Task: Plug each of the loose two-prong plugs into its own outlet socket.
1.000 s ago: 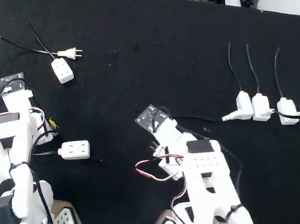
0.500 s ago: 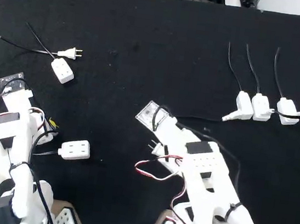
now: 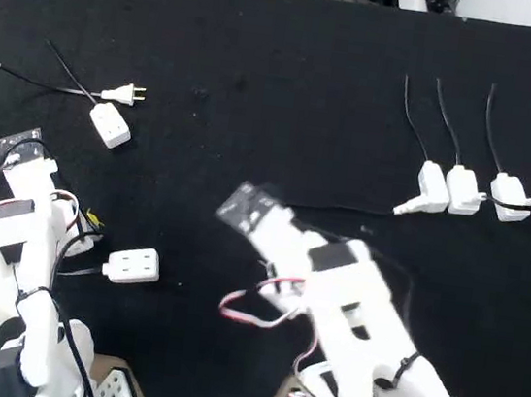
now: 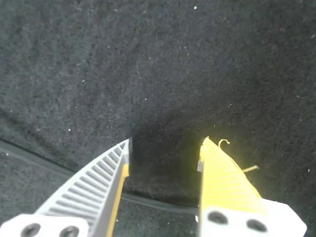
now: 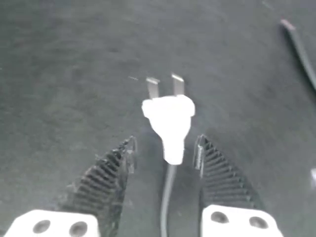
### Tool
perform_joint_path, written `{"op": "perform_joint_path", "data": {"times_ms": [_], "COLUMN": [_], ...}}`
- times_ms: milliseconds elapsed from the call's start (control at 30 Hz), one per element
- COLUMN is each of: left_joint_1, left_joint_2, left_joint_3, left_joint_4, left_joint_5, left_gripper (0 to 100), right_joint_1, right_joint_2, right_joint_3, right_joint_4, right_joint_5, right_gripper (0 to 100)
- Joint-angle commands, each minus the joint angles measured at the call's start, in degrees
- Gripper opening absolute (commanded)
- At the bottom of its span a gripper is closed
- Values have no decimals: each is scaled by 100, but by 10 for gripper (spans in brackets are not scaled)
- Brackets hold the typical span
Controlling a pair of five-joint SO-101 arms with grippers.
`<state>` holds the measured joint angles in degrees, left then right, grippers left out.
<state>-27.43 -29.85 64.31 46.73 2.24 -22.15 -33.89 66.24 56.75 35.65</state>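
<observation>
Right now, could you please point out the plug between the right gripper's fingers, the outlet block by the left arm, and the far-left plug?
Near plug (image 5: 169,116): right wrist view, white body behind prongs.
Outlet block (image 3: 131,264): high view, top face centre.
Far-left plug (image 3: 119,94): high view, white body.

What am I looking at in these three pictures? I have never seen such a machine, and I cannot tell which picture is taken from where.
These are two robot arms at a table with a black cloth. The wide picture is from a fixed camera above: the left arm and the right arm stand at the near edge. The other two pictures come from a camera on each wrist, looking along the tool. The left tool is open over the cloth and holds nothing. The right tool is open around a white two-prong plug, not gripping it. Also there: another loose plug beside a socket, a second socket near the left arm, and a row of three sockets on the right.
</observation>
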Motion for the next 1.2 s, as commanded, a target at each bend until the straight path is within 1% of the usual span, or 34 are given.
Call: {"op": "perform_joint_path", "data": {"times_ms": [0,67,233,333,400,433,533,600,700,767,933,1067,1167], "left_joint_1": [13,13,13,13,13,13,13,13,13,13,13,13,13], "left_joint_2": [-132,-132,-132,-132,-132,-132,-132,-132,-132,-132,-132,-132,-132], "left_joint_3": [-40,-31,-40,-40,-40,-40,-40,-40,-48,-48,-48,-48,-48], "left_joint_4": [-62,-62,-53,-53,-53,-53,-62,-62,-62,-62,-70,-70,-70], "left_joint_5": [53,44,44,44,44,44,53,53,53,53,53,53,53], "left_gripper": [230,230,230,230,230,230,230,230,230,230,230,230,230], "right_joint_1": [-440,-422,-334,88,387,519,738,747,747,747,738,738,747], "right_joint_2": [13,31,31,-13,-13,-13,-22,-22,-22,-22,-22,-13,-13], "right_joint_3": [391,453,453,409,268,171,-13,-127,-303,-374,-488,-910,-1156], "right_joint_4": [-949,-1152,-897,-923,-923,-888,-686,-492,-167,-18,334,1222,1626], "right_joint_5": [-62,158,905,1187,1231,1222,1187,835,26,-220,-229,-229,-229], "right_gripper": [187,184,116,93,48,15,15,11,14,15,16,16,16]}}
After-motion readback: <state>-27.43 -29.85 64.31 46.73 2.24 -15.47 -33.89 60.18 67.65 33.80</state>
